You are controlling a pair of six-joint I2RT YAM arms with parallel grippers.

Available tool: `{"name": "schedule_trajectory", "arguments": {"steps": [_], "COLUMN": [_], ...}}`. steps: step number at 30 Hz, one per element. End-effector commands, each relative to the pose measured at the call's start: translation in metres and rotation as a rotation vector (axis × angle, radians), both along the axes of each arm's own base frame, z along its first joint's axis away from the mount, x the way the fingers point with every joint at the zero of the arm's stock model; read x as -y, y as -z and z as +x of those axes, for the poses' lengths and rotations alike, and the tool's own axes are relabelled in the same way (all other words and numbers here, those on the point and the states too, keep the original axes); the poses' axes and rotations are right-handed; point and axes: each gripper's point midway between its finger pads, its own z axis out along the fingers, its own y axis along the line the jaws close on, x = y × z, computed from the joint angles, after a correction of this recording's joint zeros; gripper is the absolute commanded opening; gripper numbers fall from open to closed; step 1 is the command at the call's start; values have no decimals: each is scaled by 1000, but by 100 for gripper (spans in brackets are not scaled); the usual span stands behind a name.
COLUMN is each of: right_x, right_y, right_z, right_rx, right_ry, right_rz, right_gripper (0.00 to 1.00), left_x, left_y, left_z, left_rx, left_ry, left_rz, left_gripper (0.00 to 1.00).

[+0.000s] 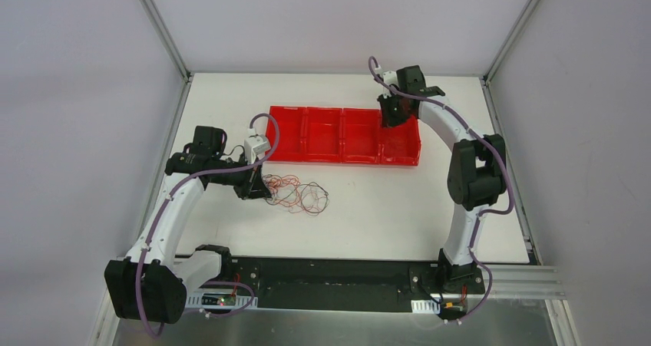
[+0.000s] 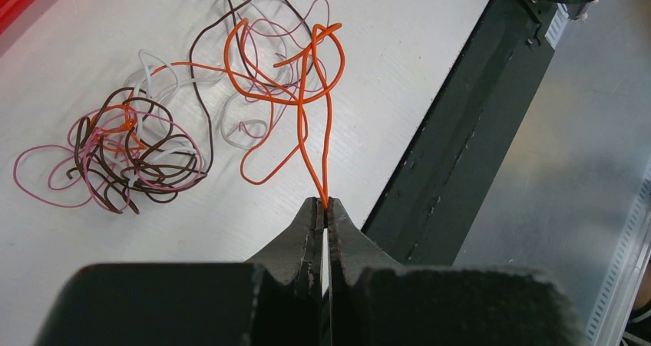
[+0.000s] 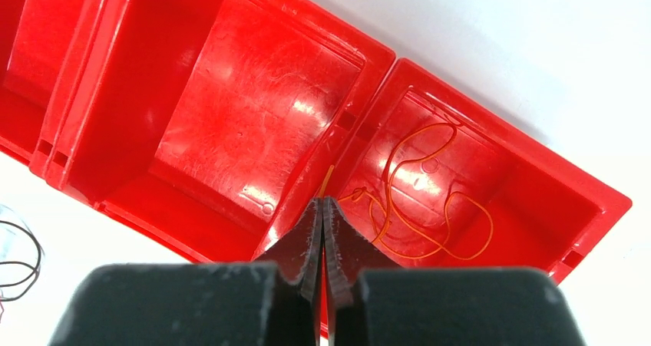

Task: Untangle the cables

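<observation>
Where visible, white table (image 1: pixel 399 208), grey walls (image 1: pixel 77 93).

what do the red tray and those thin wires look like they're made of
Red tray: looks like hard moulded plastic with a glossy finish; its floor shows bright glare patches and fine scuffs.
Orange wire and the tangle: seemingly thin wire in smooth coloured plastic sleeving, brown, pink, white and orange. It holds springy loops without kinking. The core doesn't show, so metal inside is only a guess.
</observation>
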Motion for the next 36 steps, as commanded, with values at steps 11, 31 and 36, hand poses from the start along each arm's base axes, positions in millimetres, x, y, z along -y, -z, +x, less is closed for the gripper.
{"name": "schedule_trajectory", "arguments": {"steps": [11,31,36], "right_x": [65,-91,-135], "right_y": [-9,-230,-253], "right_z": [5,-168,-203], "right_rx": [28,67,205], "right_ry": [87,-416,-616], "right_rz": [-167,579,541], "right_gripper": [0,91,94], "left_x": [16,67,86], "left_y": [-40,-155,-173], "left_z": [0,-14,-27], "left_rx": [58,153,150], "left_ry": [26,178,262], "left_rz": [-95,-309,-331], "left_gripper": [0,0,0]}}
